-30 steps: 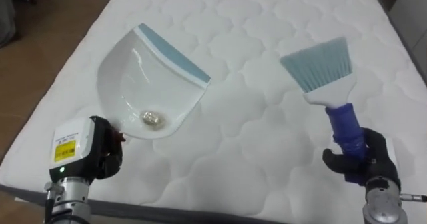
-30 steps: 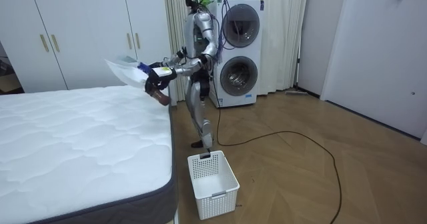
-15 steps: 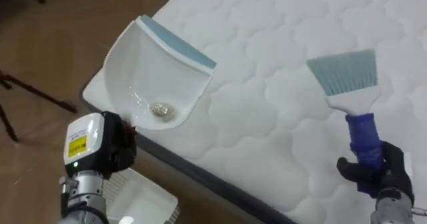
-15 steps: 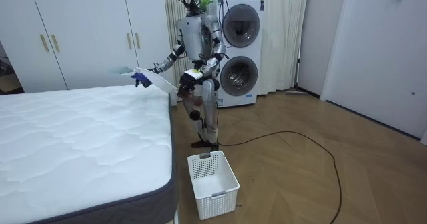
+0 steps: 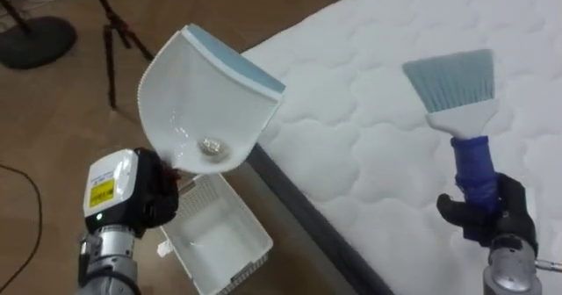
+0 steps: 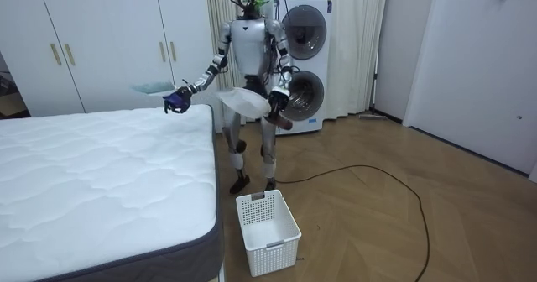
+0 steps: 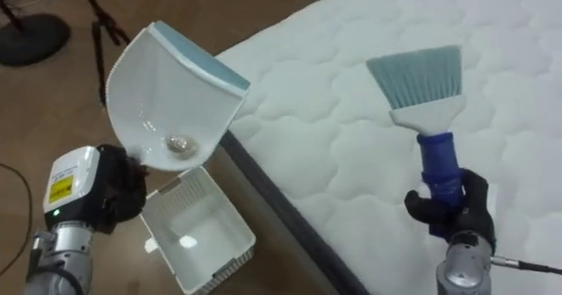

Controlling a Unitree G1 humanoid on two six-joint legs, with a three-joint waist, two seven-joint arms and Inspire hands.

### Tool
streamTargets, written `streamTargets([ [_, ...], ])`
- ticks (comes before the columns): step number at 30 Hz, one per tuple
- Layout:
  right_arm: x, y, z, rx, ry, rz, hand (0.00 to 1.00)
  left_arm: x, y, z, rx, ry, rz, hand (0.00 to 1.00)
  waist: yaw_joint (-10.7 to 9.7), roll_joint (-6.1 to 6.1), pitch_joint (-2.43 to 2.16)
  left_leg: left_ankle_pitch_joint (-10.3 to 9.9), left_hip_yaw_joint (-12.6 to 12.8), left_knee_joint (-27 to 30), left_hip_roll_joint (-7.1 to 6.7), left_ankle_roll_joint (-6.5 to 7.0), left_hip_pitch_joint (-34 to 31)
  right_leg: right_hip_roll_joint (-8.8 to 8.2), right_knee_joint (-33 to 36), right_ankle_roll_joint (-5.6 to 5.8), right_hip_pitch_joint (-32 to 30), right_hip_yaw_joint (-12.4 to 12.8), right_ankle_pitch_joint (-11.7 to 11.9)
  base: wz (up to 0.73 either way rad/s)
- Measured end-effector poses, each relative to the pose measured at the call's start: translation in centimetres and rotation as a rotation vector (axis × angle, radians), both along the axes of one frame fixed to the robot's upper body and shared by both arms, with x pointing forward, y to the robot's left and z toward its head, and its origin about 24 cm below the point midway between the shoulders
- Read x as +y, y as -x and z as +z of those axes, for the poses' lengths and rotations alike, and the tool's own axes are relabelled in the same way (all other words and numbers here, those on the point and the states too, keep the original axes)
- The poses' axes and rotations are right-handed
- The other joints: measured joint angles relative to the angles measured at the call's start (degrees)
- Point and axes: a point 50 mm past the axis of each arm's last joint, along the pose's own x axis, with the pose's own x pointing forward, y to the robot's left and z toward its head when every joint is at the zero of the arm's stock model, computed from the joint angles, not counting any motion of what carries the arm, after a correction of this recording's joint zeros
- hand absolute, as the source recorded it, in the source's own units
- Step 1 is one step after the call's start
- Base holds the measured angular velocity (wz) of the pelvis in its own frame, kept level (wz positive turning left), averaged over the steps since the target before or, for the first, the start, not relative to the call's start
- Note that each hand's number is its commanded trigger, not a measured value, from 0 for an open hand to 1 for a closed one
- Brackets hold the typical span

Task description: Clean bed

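Left hand (image 5: 151,198) clamped on dustpan (image 5: 206,93) handle, right hand (image 5: 487,212) wrapped round brush (image 5: 461,119) grip. Dustpan off the bed (image 5: 395,181) edge, roughly over basket (image 5: 255,225) — light, rigid plastic. Scrap (image 5: 209,143) loose inside — probably slides out on a slight tip.

The room is bright, with soft, even light from above. The white bed (image 5: 395,137) looks very bright on the right. A small bright spot glints inside the basket (image 7: 211,205) at lower left.
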Motion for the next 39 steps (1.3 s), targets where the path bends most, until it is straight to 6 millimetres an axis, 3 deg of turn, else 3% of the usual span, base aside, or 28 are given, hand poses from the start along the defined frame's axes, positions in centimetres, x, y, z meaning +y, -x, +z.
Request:
streamTargets([
  [1,-0.2,0.2,0.0,0.0,0.008,-0.012,0.0,-0.1,0.1,-0.1,0.005,0.001,-0.002,1.0,-0.4,-0.22,-0.22,0.2,-1.22,0.03,-0.51,-0.32,-0.07,-0.15,0.44,-0.47,0.61,-0.32,-0.75,1.4],
  [2,-0.7,0.4,0.2,-0.01,0.024,-0.04,0.0,-0.3,0.0,0.0,0.0,0.003,-0.012,1.0,-0.14,-0.47,-0.74,0.46,-1.16,-0.25,-0.43,-0.78,0.29,-0.16,-0.18,-0.18,1.57,-2.38,-1.78,0.75],
  [3,-0.9,0.4,0.4,-0.019,0.03,-0.048,0.0,-0.4,-0.1,0.1,-0.008,0.005,-0.018,1.0,0.09,-0.28,-0.84,0.62,-1.05,-0.51,-0.18,-1.02,0.35,-0.19,-0.57,-0.38,2.22,-3.49,-1.87,0.8],
  [6,-1.4,0.2,1.6,-0.076,0.046,-0.063,0.0,-0.5,-0.2,0.4,-0.025,0.01,-0.028,1.0,1.52,-0.61,-0.6,1.93,-1.08,-2.95,0.25,-1.98,1.37,-0.14,-1.67,-1.55,4.68,-6.71,-2.08,0.6],
  [10,-1.2,-0.1,1.9,-0.089,0.052,-0.043,0.0,-0.8,-0.2,0.6,-0.033,0.017,-0.034,1.0,1.96,-0.96,-0.47,2.31,-2.44,-4.42,0.24,-2.44,2.05,0.61,-4.2,-1.62,7.11,-8.89,-2.04,0.31],
  [15,-0.5,-0.1,1.6,-0.078,0.039,-0.01,0.0,-0.9,-0.2,0.5,-0.026,0.021,-0.035,1.0,2.95,-1.32,-0.37,2.39,-3.63,-5.79,-0.42,-2.44,2.35,0.58,-5.69,-1.23,8.09,-10.22,-2.35,0.21],
  [21,0.9,-0.1,0.8,-0.035,0.005,0.084,0.0,-0.7,0.3,-0.1,0.034,0.019,-0.011,1.0,4.6,-2.23,-0.08,2.4,-5.52,-6.74,-0.76,-2.42,3.03,0.73,-5.99,-0.86,9.51,-10.15,-2.57,0.25],
  [25,0.7,0.5,0.1,0.002,0.005,0.071,0.0,-0.9,0.6,-0.6,0.077,0.024,-0.016,1.0,4.49,-2.34,-0.05,2.39,-5.01,-5.3,-1.04,-2.41,1.08,0.77,-6.37,-0.86,10.23,-11.9,-2.57,0.64],
  [27,0.6,1.0,-0.5,0.033,0.002,0.063,0.0,-0.9,0.6,-0.6,0.082,0.026,-0.016,1.0,4.61,-2.37,-0.03,2.58,-3.35,-4.94,-1.09,-2.1,-0.13,0.63,-6.39,-0.25,10.26,-12.28,-2.94,0.59],
  [30,0.6,1.2,-1.1,0.074,0.014,0.069,0.0,-0.7,0.5,-0.6,0.095,0.019,-0.02,1.0,4.83,-1.57,0.27,2.82,-2.94,-3.6,-1.51,-1.71,-2.49,0.44,-6.31,0.08,9.7,-12.24,-3.19,0.47],
  [34,0.6,0.8,-1.0,0.078,0.032,0.08,0.0,0.2,0.7,-0.7,0.118,-0.005,-0.017,1.0,4.8,-0.23,0.52,3.08,-0.38,-2.82,-1.72,-1.02,-4.11,-0.38,-5.05,0.7,8.42,-12.22,-3.71,0.15],
  [35,0.3,0.8,-0.9,0.078,0.039,0.08,0.0,0.4,0.5,-0.5,0.124,-0.011,-0.022,1.0,4.64,0.42,0.46,2.81,0.36,-1.92,-1.7,-0.54,-5.08,-0.69,-3.63,0.76,7.32,-12.16,-4.03,0.09],
  [38,0.1,1.0,-1.0,0.089,0.046,0.072,0.0,1.4,-0.5,0.5,0.119,-0.042,-0.052,1.0,4.32,0.9,0.51,2.55,1.24,-1.08,-2.6,0.7,-6.28,-3.27,5.15,0.99,3.23,-11.55,-6.26,0.2],
  [39,-0.2,1.1,-1.1,0.097,0.056,0.061,0.0,1.7,-1.3,1.2,0.107,-0.058,-0.077,1.0,4.13,1.62,0.9,2.11,1.23,0.11,-2.59,1.42,-6.85,-4.03,10.08,0.99,1.09,-10.66,-6.28,0.33],
])
